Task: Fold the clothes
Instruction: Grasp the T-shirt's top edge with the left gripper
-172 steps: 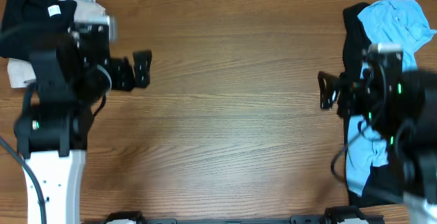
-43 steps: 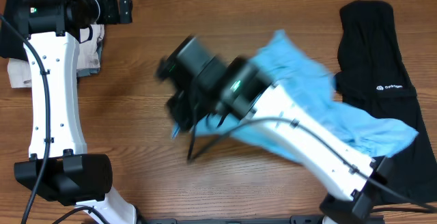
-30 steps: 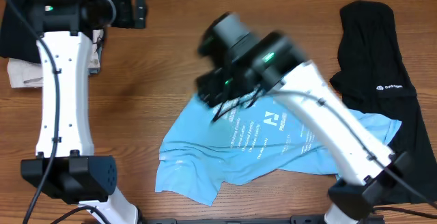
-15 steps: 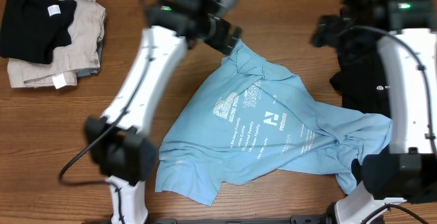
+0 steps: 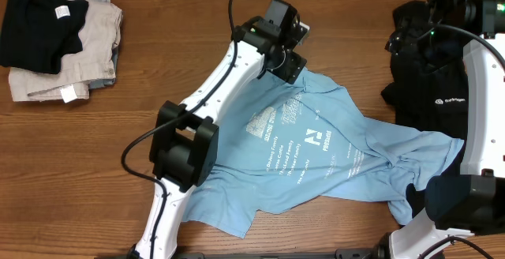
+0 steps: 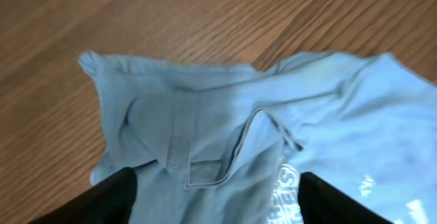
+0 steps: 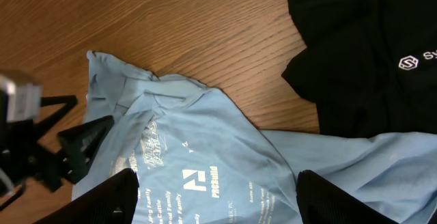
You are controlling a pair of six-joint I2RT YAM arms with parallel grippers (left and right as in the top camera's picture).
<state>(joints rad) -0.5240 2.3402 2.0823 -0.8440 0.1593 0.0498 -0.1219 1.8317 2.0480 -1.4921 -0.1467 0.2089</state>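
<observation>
The light blue T-shirt [image 5: 316,152] lies spread and wrinkled in the middle of the table, white lettering up. My left gripper [image 5: 289,65] hovers over its collar end at the back. In the left wrist view the collar [image 6: 205,142] lies just ahead of the gripper [image 6: 215,207], whose jaws are wide open and empty. The long black garment [image 5: 438,77] with a small white logo lies at the right, partly under the shirt's sleeve. My right gripper [image 5: 404,34] is above it. In the right wrist view it [image 7: 222,203] is open and empty, high over the shirt [image 7: 218,162] and the black garment [image 7: 369,53].
A stack of folded clothes, black and beige [image 5: 59,38], sits at the back left corner. Bare wood table [image 5: 158,77] lies between the stack and the shirt. My left arm stretches diagonally across the shirt's left side.
The right arm dragged the blue shirt from the right pile to the middle, released it and drew back right. The left arm swung from the back left to the collar.
</observation>
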